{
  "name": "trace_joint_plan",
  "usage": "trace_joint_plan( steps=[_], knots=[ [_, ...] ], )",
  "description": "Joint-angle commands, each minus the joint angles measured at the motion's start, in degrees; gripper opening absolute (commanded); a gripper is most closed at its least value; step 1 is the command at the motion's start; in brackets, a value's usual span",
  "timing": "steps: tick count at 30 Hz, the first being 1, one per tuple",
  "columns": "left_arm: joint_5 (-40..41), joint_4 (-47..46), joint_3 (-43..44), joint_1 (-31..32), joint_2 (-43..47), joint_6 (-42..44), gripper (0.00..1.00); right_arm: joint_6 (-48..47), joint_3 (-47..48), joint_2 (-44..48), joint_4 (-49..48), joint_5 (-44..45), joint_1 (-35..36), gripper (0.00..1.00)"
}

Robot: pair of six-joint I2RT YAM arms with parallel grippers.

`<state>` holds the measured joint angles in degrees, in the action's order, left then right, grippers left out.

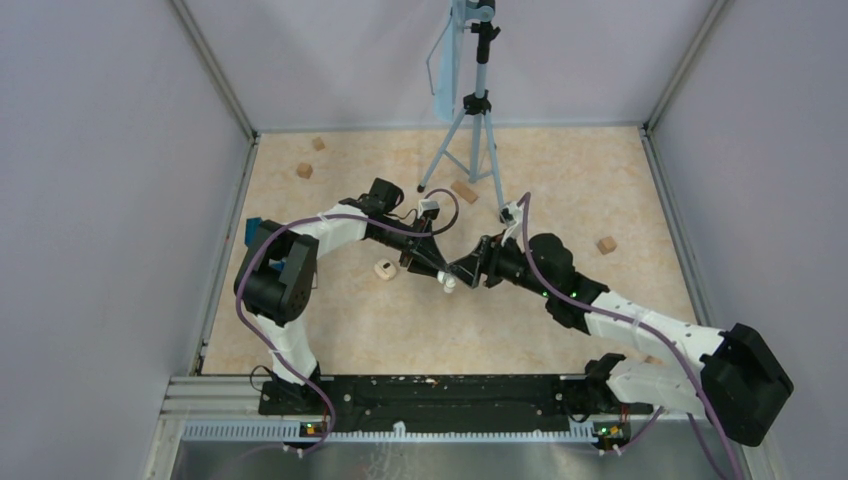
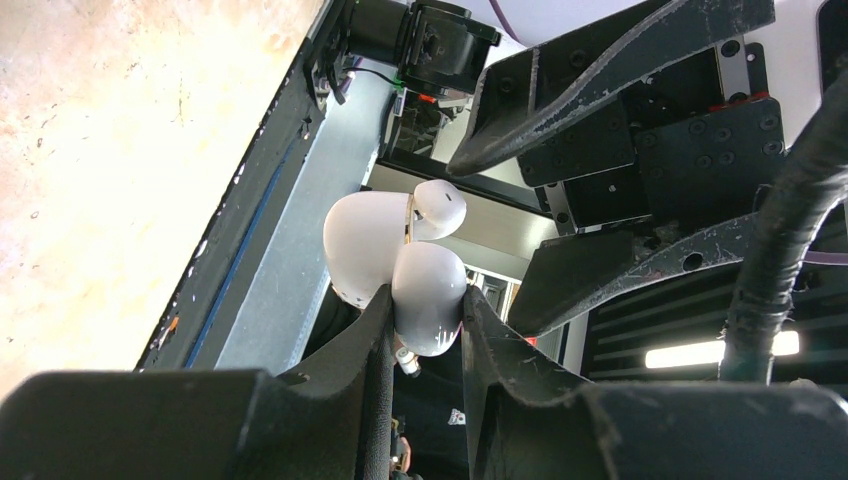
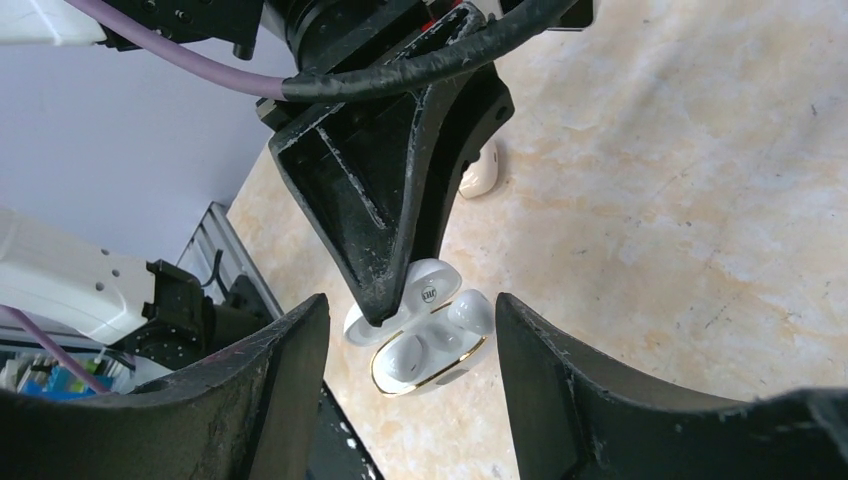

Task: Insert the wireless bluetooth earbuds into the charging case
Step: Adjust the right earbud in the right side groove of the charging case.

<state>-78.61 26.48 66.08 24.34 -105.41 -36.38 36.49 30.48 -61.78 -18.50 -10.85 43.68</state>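
Gripping the open charging case (image 3: 425, 365), the left end effector (image 2: 425, 305) is holding it above the desk (image 3: 700, 200) while the right end effector (image 3: 405, 320) is hovering open nearby.

Right wrist view. A small round dark emblem (image 3: 430, 295) sits on the inner face of the open lid (image 3: 440, 275) of the charging case (image 3: 425, 352), between the fingers (image 3: 560, 380) of the right gripper (image 3: 410, 303). Its characters are too small to read. No other lettering is legible.

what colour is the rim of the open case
Gold rim on the white case; shows best in right wrist view.
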Motion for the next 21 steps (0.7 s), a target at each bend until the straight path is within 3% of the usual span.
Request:
trace_joint_plan(
  steps=[1, 21],
  knots=[
    [-1.4, -1.4, 0.0, -0.4, 1.8, -0.2, 0.0, -0.6, 2.7, -0.7, -3.7, -2.1, -0.3, 0.61],
    [-1.4, -1.5, -0.2, -0.4, 1.8, -0.1, 0.0, -0.8, 2.3, 0.0, -2.1, -6.3, -0.3, 0.6]
  ],
)
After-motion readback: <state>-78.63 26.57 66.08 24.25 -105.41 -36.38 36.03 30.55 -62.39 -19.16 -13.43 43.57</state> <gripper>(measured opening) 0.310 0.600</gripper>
